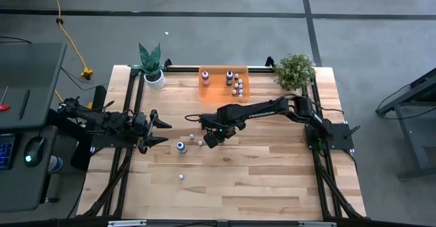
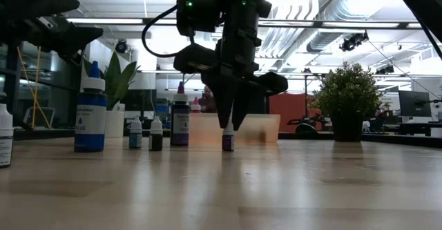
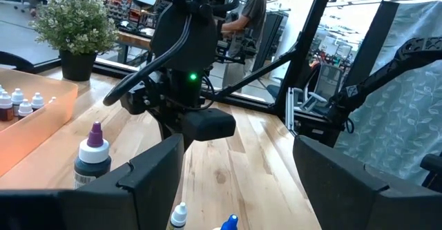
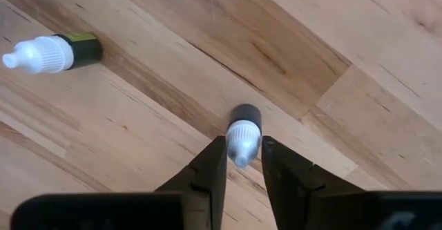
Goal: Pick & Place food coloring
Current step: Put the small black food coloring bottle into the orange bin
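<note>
My right gripper points down at mid-table, its fingers closed around a tiny food coloring bottle with a dark body and white cap, which stands on the wood. Other food coloring bottles stand loose nearby: a blue one, small ones, and a dark green one. More sit in the orange tray at the far edge. My left gripper waits open at the table's left side, pointing level toward the bottles. My right gripper pinches the bottle's white cap between its two fingertips, one on each side. The fingers come from above, pointing steeply down. The bottle stands upright with its base on the table.
A snake plant in a white pot stands at the far left corner and a bushy potted plant at the far right. A taller purple-capped bottle stands among the loose ones. Bare wood lies toward the near edge.
</note>
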Action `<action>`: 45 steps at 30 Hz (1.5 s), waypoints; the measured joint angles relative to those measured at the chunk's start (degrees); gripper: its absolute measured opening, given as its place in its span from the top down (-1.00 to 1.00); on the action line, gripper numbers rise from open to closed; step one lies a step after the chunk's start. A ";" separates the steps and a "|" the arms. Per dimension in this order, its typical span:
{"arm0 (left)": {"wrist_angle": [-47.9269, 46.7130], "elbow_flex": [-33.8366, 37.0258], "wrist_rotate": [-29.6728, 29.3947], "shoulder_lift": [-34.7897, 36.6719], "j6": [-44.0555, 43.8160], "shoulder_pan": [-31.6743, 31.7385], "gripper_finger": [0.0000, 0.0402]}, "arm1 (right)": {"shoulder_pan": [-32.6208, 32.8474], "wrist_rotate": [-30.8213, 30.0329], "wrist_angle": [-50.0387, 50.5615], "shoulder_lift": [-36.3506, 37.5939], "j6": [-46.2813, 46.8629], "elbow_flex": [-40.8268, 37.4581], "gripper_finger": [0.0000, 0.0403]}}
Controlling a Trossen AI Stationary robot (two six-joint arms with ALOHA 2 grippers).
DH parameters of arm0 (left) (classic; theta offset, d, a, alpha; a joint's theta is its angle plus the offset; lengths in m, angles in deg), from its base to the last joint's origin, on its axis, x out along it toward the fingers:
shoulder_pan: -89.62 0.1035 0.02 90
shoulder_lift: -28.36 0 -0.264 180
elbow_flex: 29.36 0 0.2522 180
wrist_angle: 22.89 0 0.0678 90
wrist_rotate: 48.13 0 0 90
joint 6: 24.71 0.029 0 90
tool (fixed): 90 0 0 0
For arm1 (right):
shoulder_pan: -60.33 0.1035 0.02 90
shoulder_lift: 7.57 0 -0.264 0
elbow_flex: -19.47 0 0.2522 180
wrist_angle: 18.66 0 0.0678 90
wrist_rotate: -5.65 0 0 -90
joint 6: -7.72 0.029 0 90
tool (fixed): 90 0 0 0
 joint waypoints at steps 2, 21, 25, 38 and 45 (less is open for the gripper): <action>0.00 0.00 0.00 0.00 0.00 -0.01 -0.35 | 0.00 0.15 0.00 0.00 -0.22 0.00 0.63; 0.00 0.00 0.00 0.00 0.00 0.00 -0.35 | 0.01 0.33 0.04 0.00 -1.57 0.00 0.82; 0.00 0.00 0.00 0.00 0.00 0.01 -0.35 | 0.01 0.31 0.03 0.00 -1.75 0.00 0.83; 0.00 0.00 0.00 0.00 0.00 0.01 -0.35 | -0.04 -0.51 1.14 0.78 -2.34 2.78 0.83; 0.01 0.00 0.00 0.00 0.00 -0.01 -0.35 | 0.50 -1.13 9.56 1.78 -3.94 11.20 0.83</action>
